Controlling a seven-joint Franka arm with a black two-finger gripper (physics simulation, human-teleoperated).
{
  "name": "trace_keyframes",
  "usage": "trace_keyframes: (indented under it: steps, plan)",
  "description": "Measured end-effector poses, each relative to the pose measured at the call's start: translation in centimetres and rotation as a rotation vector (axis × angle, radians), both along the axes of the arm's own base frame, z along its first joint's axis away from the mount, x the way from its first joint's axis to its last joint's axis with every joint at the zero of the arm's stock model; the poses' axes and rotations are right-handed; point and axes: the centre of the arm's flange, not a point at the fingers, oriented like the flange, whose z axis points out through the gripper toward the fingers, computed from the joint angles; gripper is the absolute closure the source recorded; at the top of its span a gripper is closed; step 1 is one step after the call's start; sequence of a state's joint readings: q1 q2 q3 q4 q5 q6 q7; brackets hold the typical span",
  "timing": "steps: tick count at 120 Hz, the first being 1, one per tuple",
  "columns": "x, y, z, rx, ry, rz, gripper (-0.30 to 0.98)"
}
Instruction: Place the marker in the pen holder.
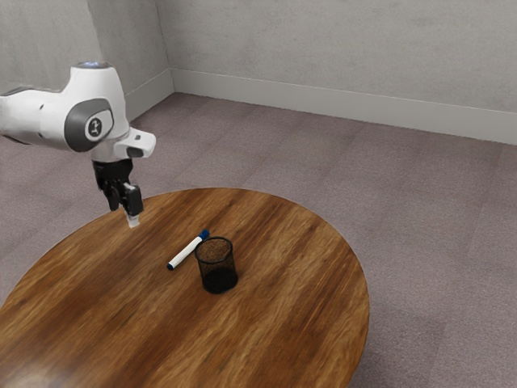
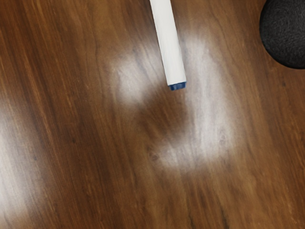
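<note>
On the table [image 1: 105, 315], marker [image 1: 186, 252] lies close beside pen holder [image 1: 219, 280]; grab drifting sideways could tip it. Tool [image 1: 133, 221] off marker, can't tell if wide or narrow.

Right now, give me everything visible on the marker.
The marker has a straight, slim white barrel, plastic-looking, with a blue cap at one end and a short dark-blue plug at the other. It lies flat on the wooden table, outside the black pen holder, cap end nearer it; I can't tell if those two touch. The gripper is clear of it, nearer the plug end.
</note>
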State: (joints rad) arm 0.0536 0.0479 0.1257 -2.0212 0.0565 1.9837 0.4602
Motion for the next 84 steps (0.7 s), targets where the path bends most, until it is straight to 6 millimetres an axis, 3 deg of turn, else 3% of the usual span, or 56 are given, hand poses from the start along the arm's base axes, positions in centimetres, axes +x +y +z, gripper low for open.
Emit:
trace_keyframes:
  steps: [18,36,65,84]
  plan:
    - [0.8,-0.5,-3.2,0.026,-0.039,0.109,0.27]
    - [4.0,-0.9,-4.8,0.044,-0.09,0.196,0.39]
    - [8.7,-2.0,-7.5,0.062,-0.128,0.284,0.48]
    - [10.8,-4.1,-9.3,0.06,-0.132,0.308,0.49]
